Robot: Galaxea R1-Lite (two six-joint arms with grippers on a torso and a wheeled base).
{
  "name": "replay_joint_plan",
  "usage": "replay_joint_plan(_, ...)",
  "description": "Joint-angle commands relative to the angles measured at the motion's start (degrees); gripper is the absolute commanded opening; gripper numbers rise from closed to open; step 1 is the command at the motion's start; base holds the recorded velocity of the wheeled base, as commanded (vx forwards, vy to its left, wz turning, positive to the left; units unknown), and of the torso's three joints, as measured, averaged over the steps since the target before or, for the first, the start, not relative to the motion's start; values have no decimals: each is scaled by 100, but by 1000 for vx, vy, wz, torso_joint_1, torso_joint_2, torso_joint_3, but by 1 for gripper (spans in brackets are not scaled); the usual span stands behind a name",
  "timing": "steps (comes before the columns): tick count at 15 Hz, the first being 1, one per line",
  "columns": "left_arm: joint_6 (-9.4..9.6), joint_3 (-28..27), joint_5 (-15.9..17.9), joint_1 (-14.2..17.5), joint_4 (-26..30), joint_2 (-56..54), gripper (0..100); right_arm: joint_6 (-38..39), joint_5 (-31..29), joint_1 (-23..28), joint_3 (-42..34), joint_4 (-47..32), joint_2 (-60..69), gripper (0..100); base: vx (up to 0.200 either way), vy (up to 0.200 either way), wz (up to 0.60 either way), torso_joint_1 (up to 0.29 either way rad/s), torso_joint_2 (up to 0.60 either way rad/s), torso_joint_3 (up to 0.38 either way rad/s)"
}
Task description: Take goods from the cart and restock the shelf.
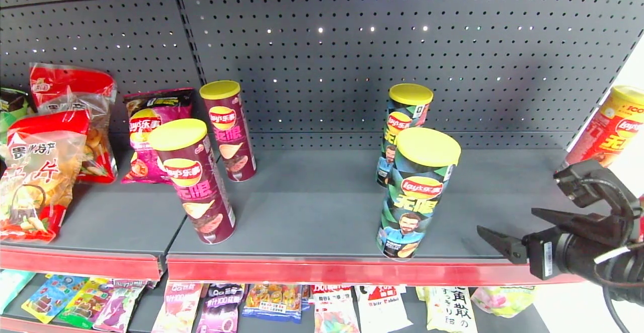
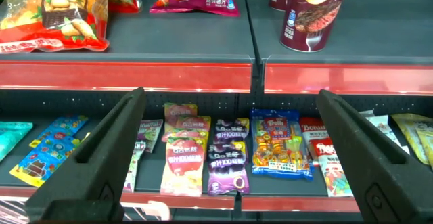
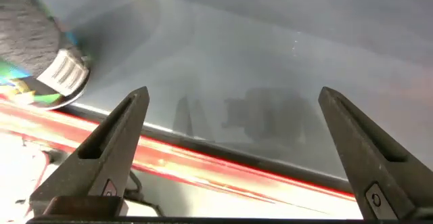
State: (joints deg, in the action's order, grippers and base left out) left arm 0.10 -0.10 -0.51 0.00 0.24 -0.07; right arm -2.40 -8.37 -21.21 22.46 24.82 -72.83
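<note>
On the grey shelf (image 1: 322, 207) stand two maroon chip cans with yellow lids, one near the front edge (image 1: 193, 187) and one farther back (image 1: 229, 129). To their right are two dark green chip cans, front (image 1: 415, 192) and back (image 1: 405, 121). A red chip can (image 1: 606, 127) leans at the far right. My right gripper (image 1: 508, 230) is open and empty, low at the shelf's right front edge, right of the front green can (image 3: 57, 75). My left gripper (image 2: 230, 156) is open and empty, facing the lower shelf of candy bags (image 2: 223, 153) below the front maroon can (image 2: 311, 17).
Snack bags (image 1: 43, 172) and a purple chip bag (image 1: 153, 132) fill the shelf's left part. A red price rail (image 1: 322, 270) runs along the front edge. Perforated back panel (image 1: 352, 56) behind. Bare shelf lies between the can pairs and right of the green cans.
</note>
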Motion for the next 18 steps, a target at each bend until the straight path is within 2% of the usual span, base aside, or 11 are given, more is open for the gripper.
replay_joint_plan(1, -1, 1, -2, 0, 2, 7, 100, 3, 442, 47, -277, -3, 392, 100, 0, 0, 0, 0, 0, 0)
replay_joint_plan(2, -1, 1, -2, 0, 2, 7, 100, -32, 679, 56, -523, -3, 594, 100, 0, 0, 0, 0, 0, 0)
replay_joint_plan(4, -1, 1, -2, 0, 2, 7, 100, -129, 732, 29, -760, -21, 744, 100, 0, 0, 0, 0, 0, 0)
replay_joint_plan(7, -1, 1, -2, 0, 2, 7, 100, -94, 864, 38, -620, 5, 708, 100, 0, 0, 0, 0, 0, 0)
replay_joint_plan(9, -1, 1, -2, 0, 2, 7, 100, -208, 1189, 3, -655, -3, 691, 100, 0, 0, 0, 0, 0, 0)
replay_joint_plan(11, -1, 1, -2, 0, 2, 7, 100, -489, 1154, -50, -646, 5, 436, 100, 0, 0, 0, 0, 0, 0)
replay_joint_plan(15, -1, 1, -2, 0, 2, 7, 100, -428, 1013, -50, -453, 234, 76, 100, 0, 0, 0, 0, 0, 0)
replay_joint_plan(17, -1, 1, -2, 0, 2, 7, 100, -296, 1119, -59, -523, 278, 199, 100, 0, 0, 0, 0, 0, 0)
replay_joint_plan(18, -1, 1, -2, 0, 2, 7, 100, -287, 1444, -6, -584, 278, 392, 100, 0, 0, 0, 0, 0, 0)
